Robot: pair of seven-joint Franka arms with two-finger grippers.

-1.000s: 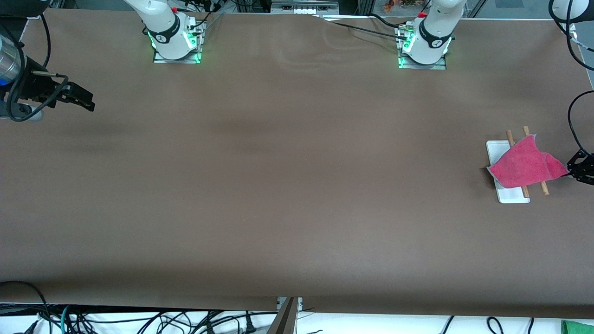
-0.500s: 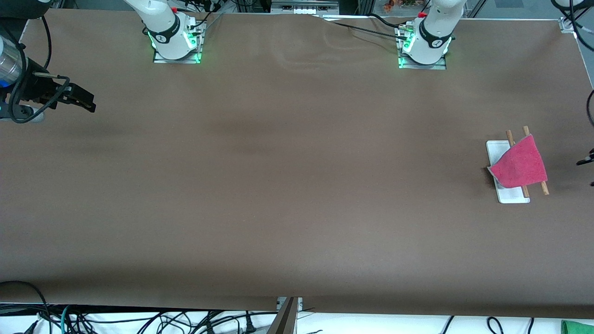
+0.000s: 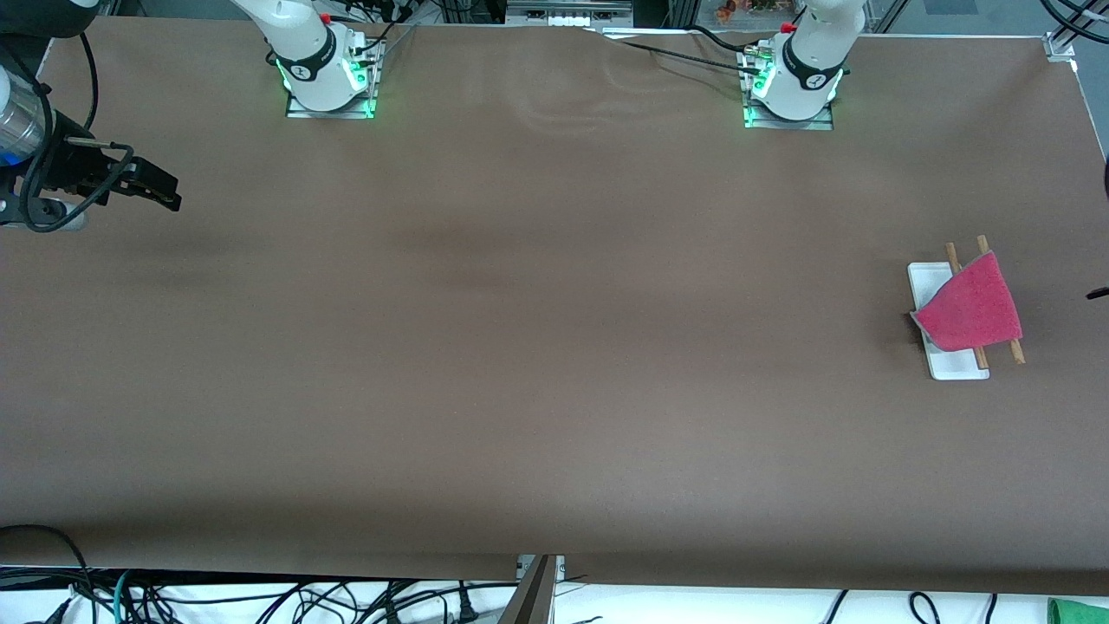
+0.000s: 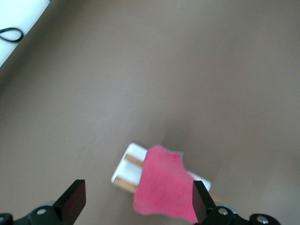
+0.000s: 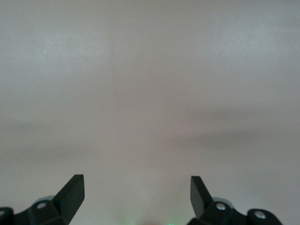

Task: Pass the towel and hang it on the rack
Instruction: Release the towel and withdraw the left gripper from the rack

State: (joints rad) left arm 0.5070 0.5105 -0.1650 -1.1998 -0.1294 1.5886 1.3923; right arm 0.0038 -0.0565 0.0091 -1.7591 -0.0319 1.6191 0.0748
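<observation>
The pink-red towel (image 3: 970, 308) hangs draped over the two brown rods of the rack (image 3: 928, 280), which stands on its white base near the left arm's end of the table. In the left wrist view the towel (image 4: 163, 187) covers most of the rack (image 4: 132, 165). My left gripper (image 4: 138, 200) is up in the air, off the rack, open and holding nothing. Only a dark sliver of it shows at the edge of the front view. My right gripper (image 3: 165, 195) waits at the right arm's end of the table, open (image 5: 136, 193) over bare table.
The brown table cover (image 3: 554, 347) spreads between the two arm bases (image 3: 329, 82) (image 3: 790, 87). Cables (image 3: 260, 598) lie below the table's near edge, and a green object (image 3: 1079, 611) sits at the corner.
My left gripper opened, let go of the towel's corner and drew back off the table's end. The freed corner dropped, leaving the towel on the rods. The right arm barely moved.
</observation>
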